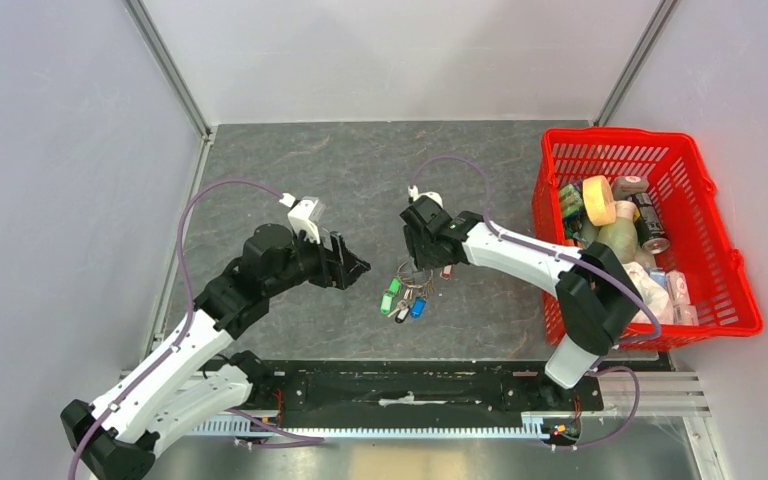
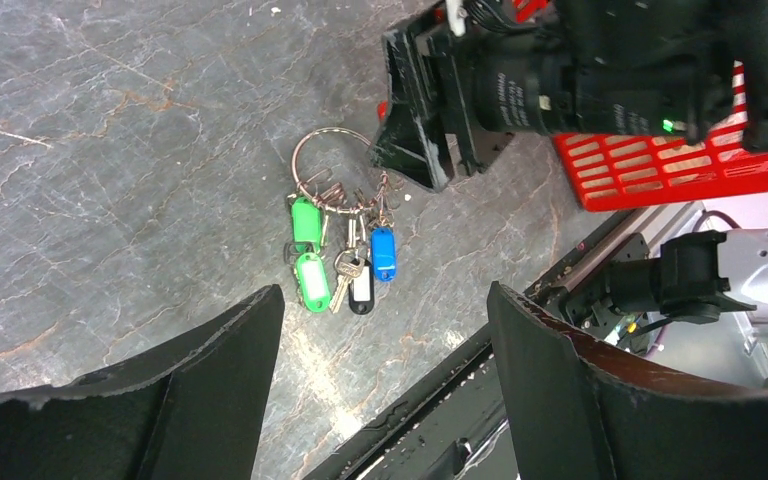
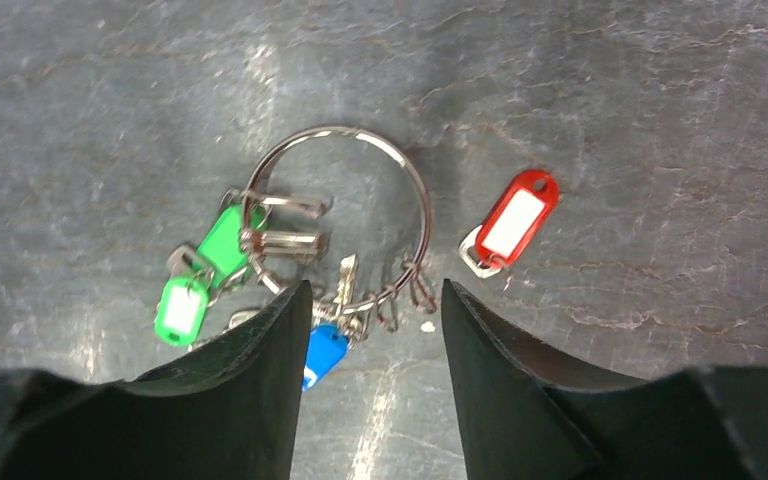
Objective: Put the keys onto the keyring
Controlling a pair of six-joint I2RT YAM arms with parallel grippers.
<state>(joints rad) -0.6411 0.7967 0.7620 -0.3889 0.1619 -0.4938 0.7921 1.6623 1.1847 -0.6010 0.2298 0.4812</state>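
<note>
The silver keyring point(image 3: 335, 130) lies flat on the grey table. Two green keys point(image 3: 222, 240), a blue key point(image 3: 320, 352) and small metal loops hang on it. The red key point(image 3: 515, 220) lies loose just right of the ring, apart from it. My right gripper point(image 3: 376, 285) is open and empty, hovering over the ring's near edge. My left gripper point(image 2: 385, 292) is open and empty, just short of the bunch. In the left wrist view I see the ring point(image 2: 332, 129), green keys point(image 2: 305, 220) and blue key point(image 2: 383, 255). From above, the ring point(image 1: 412, 272) sits between both grippers.
A red basket point(image 1: 615, 132) full of several objects stands at the right of the table. A black rail point(image 1: 410, 385) runs along the near edge. Grey walls close in the left, back and right.
</note>
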